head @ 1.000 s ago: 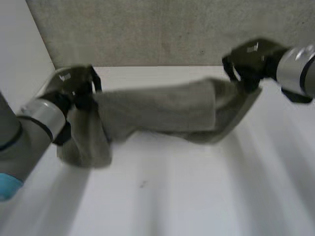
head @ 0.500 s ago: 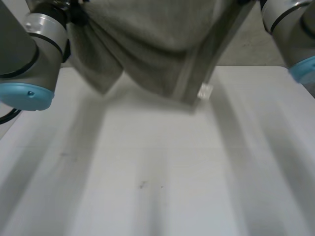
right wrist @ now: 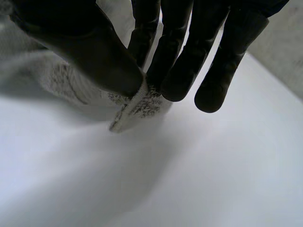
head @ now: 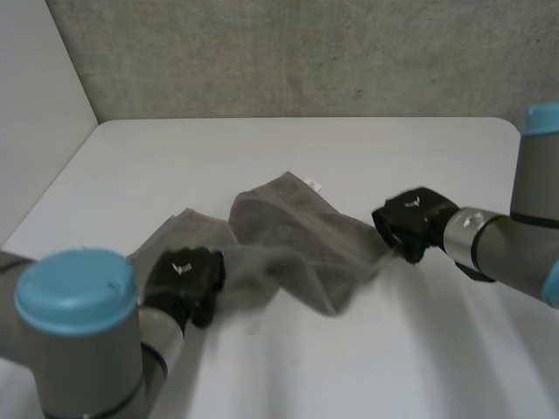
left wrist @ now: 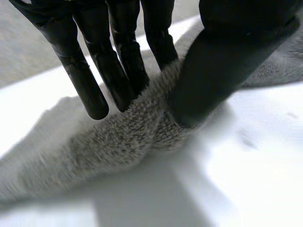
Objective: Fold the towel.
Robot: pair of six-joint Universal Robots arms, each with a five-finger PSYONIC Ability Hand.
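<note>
The grey towel (head: 293, 231) lies bunched on the white table (head: 367, 349), with a small white label (head: 313, 184) at its far edge. My left hand (head: 182, 278) is at the towel's left end. In the left wrist view a ridge of towel (left wrist: 118, 137) stands pinched between the straight fingers (left wrist: 118, 61) and the thumb. My right hand (head: 410, 223) is at the towel's right end. In the right wrist view the thumb and fingers (right wrist: 175, 56) pinch a corner of the towel (right wrist: 137, 106) just above the table.
A grey wall (head: 306, 52) runs behind the table's far edge, and a white wall (head: 35, 113) stands at the left. Bare tabletop spreads in front of the towel and to the right of my right hand.
Both hands lifted the towel high toward the camera, then brought it down. It now rests bunched on the table nearer the front, with both hands low at its ends.
</note>
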